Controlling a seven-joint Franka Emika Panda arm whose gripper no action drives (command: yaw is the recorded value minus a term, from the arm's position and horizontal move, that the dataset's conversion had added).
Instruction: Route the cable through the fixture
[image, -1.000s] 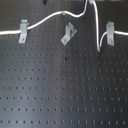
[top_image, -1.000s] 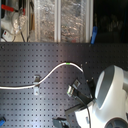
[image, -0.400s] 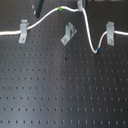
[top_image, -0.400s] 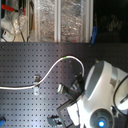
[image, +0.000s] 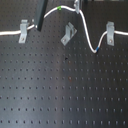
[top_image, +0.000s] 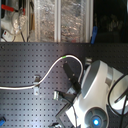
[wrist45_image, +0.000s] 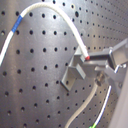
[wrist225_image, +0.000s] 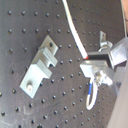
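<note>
Gripper: the gripper (wrist225_image: 90, 59) has its fingers pinched together on the cable, seen in both wrist views; in the first exterior view it enters at the top edge, above the board.
Cable: the cable (image: 86, 37) is a white cord that runs from the first exterior view's left edge through the left clip, rises to the gripper at the top, then drops in a loop toward the right clip.
Green band: the green band (image: 60, 8) sits on the rising stretch, near the top of the first exterior view.
Blue band: the blue band (wrist45_image: 17, 22) shows on the arc in the first wrist view.
Fixture: the fixture (image: 68, 34) stands slanted between the two upright clips; the cable passes above and beside it, not through its fork.
Left clip: the left clip (image: 23, 31) carries the cable.
Right clip: the right clip (image: 110, 33) has the cable loop meeting it.
Board: the black perforated board (image: 64, 90) holds all three clips.
Arm: the white arm (top_image: 97, 95) fills the second exterior view's lower right.
</note>
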